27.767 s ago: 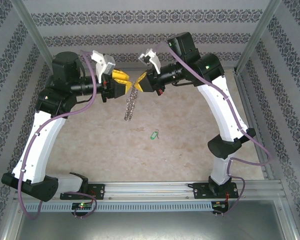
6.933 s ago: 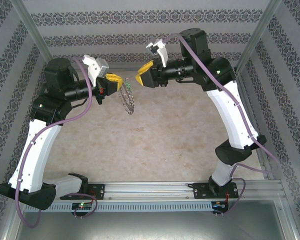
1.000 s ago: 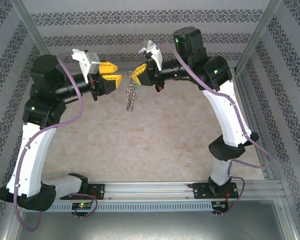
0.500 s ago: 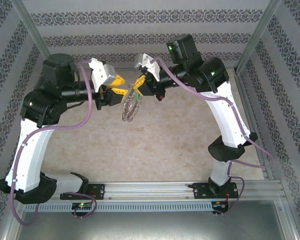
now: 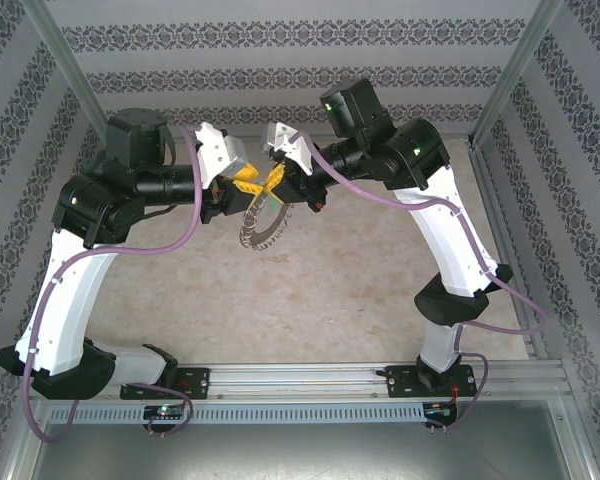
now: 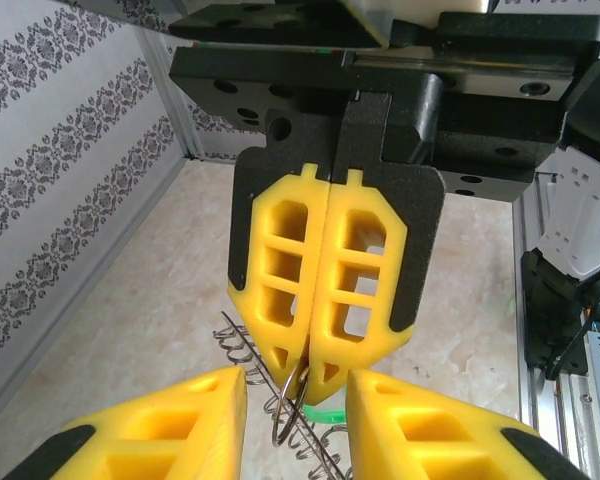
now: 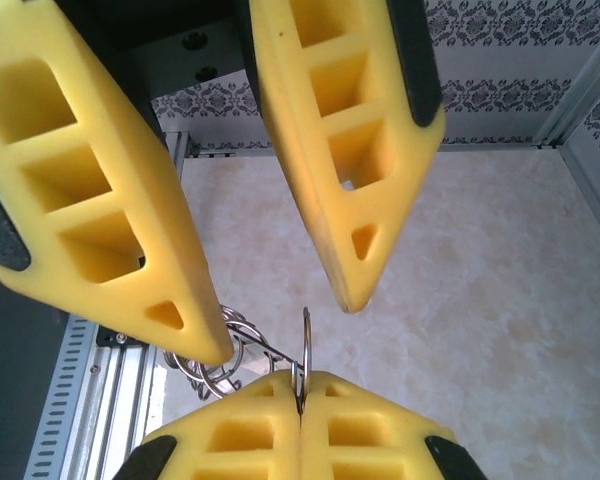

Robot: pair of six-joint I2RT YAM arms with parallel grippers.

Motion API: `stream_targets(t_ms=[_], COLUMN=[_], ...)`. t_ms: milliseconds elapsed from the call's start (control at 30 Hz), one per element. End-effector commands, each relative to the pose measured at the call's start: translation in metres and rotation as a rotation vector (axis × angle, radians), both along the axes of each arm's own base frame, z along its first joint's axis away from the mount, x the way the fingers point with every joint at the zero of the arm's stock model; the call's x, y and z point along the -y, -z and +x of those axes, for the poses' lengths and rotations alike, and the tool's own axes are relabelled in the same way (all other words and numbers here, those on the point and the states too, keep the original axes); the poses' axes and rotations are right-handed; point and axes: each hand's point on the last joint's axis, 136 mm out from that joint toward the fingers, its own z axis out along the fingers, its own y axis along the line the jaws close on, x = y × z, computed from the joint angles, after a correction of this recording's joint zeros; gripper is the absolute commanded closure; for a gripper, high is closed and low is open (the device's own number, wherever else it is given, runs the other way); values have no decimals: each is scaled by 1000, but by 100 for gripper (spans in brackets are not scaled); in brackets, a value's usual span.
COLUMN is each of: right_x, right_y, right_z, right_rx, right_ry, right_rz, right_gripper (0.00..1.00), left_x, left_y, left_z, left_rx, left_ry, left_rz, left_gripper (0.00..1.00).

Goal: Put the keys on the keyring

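Note:
The keyring (image 5: pixel 263 228), a dark ring fringed with silvery wire loops, hangs in mid-air between the two arms at the back of the table. My right gripper (image 5: pixel 272 182) (image 7: pixel 302 382) is shut on a small silvery split ring (image 7: pixel 306 340) at its top. The key's green head (image 6: pixel 328 415) peeks out just below the right gripper's tips (image 6: pixel 305 365). My left gripper (image 5: pixel 248 184) (image 6: pixel 295 388) faces it, open. Its fingers (image 7: pixel 195 330) stand on either side of the split ring, and one tip sits close to the wire loops (image 7: pixel 215 378).
The marbled tabletop (image 5: pixel 310 290) lies well below the hanging ring. Patterned walls and metal frame posts (image 5: pixel 500 80) close in the back and sides. The arm bases sit on a rail (image 5: pixel 300 380) at the near edge.
Both grippers have moved toward the near edge. The left gripper has moved until its fingers straddle the split ring, and its jaws have narrowed. The keyring has swung to a tilt.

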Motion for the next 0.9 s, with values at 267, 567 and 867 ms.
stream_targets(t_ms=[267,567,867], right_x=[-1,0,1], right_y=[-10,-11,-12], right_z=[-15,-18,-19], right_rx=[36,43,54], right_ry=[-49,-53,-52], right_rz=[22,21,20], right_gripper=[100,100,100], left_x=[5,8,13], left_y=[2,11,13], left_z=[-7,-7,-5], left_rx=[3,-5,-11], left_ry=[27,34,49], left_rz=[30,62,66], left_gripper=[71,79,95])
